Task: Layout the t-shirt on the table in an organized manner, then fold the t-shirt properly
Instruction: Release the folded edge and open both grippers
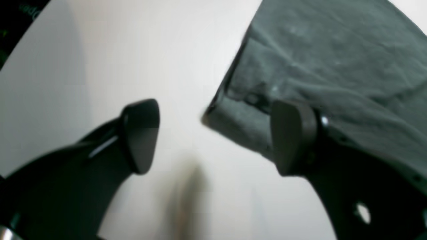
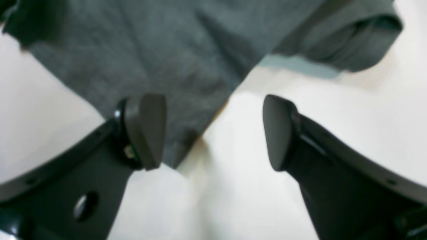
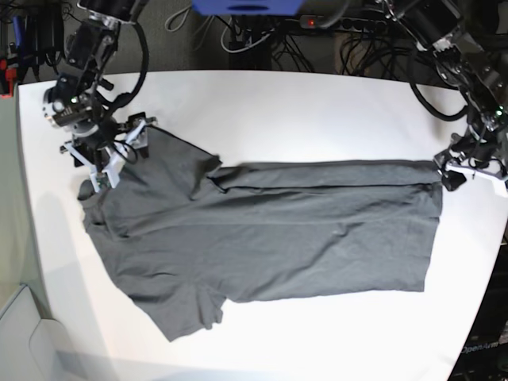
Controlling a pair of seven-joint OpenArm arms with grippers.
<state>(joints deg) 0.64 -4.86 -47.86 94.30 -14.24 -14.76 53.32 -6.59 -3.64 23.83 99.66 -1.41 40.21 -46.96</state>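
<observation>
The dark charcoal t-shirt [image 3: 270, 238] lies spread flat on the white table [image 3: 317, 103], neck end to the left and hem to the right. My right gripper [image 3: 111, 155] is open over the shirt's far shoulder and sleeve. In the right wrist view the open gripper [image 2: 213, 131] straddles an edge of the t-shirt [image 2: 186, 60], and the bunched collar [image 2: 360, 43] lies beyond. My left gripper [image 3: 464, 171] is open at the hem's far corner. In the left wrist view the gripper [image 1: 217, 136] is open, with the t-shirt [image 1: 333, 60] corner between its fingers, not clamped.
Cables and equipment [image 3: 262, 32] crowd the floor behind the table's far edge. A pale panel [image 3: 20, 333] stands off the table's left side. A dark base [image 3: 484, 349] sits beyond the near right corner. Bare white table surrounds the shirt.
</observation>
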